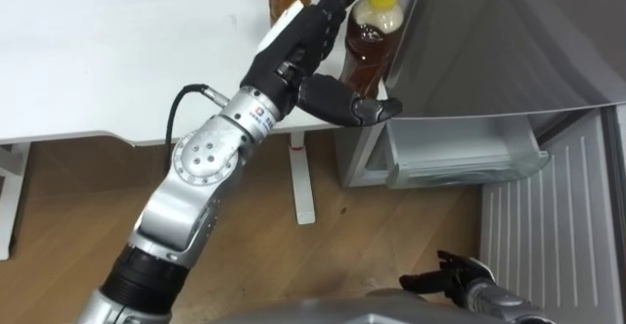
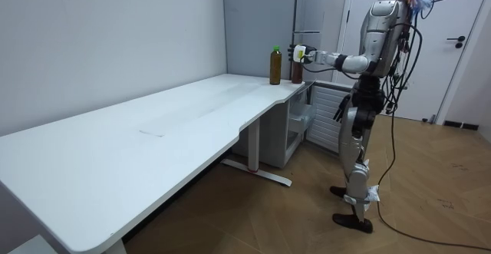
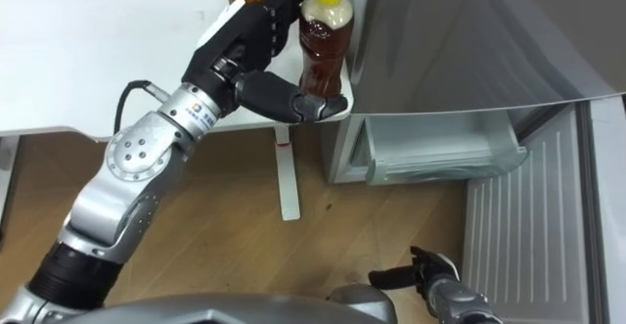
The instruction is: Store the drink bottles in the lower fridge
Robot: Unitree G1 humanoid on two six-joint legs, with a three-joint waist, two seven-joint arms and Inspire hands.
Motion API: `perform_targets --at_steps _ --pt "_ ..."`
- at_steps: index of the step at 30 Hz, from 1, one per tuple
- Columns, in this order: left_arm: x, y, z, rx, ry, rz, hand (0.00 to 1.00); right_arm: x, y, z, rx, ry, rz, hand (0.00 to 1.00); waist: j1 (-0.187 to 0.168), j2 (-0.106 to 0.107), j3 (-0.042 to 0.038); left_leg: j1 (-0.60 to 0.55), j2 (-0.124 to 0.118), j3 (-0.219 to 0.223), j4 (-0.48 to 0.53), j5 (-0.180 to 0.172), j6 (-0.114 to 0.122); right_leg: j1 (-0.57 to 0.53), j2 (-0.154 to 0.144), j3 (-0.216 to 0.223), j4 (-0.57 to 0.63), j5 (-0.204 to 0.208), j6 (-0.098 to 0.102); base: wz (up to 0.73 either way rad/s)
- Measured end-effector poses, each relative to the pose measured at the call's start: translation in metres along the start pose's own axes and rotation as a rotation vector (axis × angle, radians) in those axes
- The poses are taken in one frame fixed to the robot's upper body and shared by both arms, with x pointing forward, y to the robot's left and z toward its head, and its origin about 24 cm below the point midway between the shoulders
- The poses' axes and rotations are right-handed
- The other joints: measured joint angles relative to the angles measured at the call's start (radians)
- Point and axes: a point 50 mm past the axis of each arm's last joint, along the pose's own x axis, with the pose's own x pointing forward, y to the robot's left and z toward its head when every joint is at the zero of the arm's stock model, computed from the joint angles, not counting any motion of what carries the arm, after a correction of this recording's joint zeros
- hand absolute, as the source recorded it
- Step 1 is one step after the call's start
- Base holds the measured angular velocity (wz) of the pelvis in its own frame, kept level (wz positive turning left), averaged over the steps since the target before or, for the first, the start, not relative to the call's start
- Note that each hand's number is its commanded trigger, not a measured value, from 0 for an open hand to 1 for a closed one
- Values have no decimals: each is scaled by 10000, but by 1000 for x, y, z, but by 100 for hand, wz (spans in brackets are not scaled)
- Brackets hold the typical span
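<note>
Standing at tabletop [image 1: 117,60] corner next to fridge [image 1: 489,40]. L hand [image 1: 308,40] spread wide at yellow-cap tea bottle [image 1: 372,40]: fingers level and forward along its left side, thumb low across its front, not closed round it. Bottle upright at corner by fridge. 2nd bottle [image 2: 275,66], green cap, just beside it. R hand [image 1: 452,273] low down, fingers loose, w/ nothing in it. Lower fridge drawer [image 1: 460,158] out.

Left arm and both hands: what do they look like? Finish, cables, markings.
The left arm is silver, in rounded segments, with a disc-shaped elbow housing ringed by small holes and a black collar below. A black cable loops out near the wrist, beside a small label. The left hand is black, white tag on its back; the right hand is black too.
</note>
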Motion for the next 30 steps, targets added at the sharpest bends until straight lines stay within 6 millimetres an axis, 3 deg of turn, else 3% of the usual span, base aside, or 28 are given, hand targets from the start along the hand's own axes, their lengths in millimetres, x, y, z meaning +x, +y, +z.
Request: perform_targets --at_steps 5,20,21,23,24,25,26,30 --pt "4 1 -5 -117 199 166 0 0 -2 1 -14 -38 -37 0 -194 154 -37 13 14 -57 -17 -1 -1 -2 19 19 0 5 -8 0" --pt "5 1 -11 -675 387 531 0 0 -3 0 12 91 -39 0 -204 161 -19 -6 9 76 -8 -1 -2 -14 16 79 -59 7 -11 0" --pt "5 1 -12 -683 434 542 12 0 -2 0 17 84 -39 0 -205 161 -19 -13 9 76 -8 -1 -1 -13 17 80 -72 7 -11 0" --pt "5 1 -15 -702 553 576 51 0 -2 -1 51 96 -39 0 -212 154 -14 -28 8 78 -9 0 -1 -16 19 80 -111 7 -11 0" --pt "5 1 -15 -706 564 578 68 0 -2 -1 51 103 -39 0 -215 154 -15 -29 8 81 -9 0 -1 -17 19 81 -118 6 -11 0" --pt "5 1 -14 -709 569 581 79 0 -2 -1 53 126 -38 0 -216 154 -15 -29 7 99 -9 0 -1 -18 19 95 -126 6 -10 -5" --pt "5 1 -14 -715 559 578 100 0 -2 1 39 88 -29 0 -209 149 -13 -17 7 157 -7 0 -2 -18 18 131 -128 6 -10 -7" --pt "7 2 -12 -669 479 549 100 0 -1 1 34 68 -3 0 -221 104 12 -15 6 163 -2 0 -2 -17 19 174 -136 6 -10 -5"
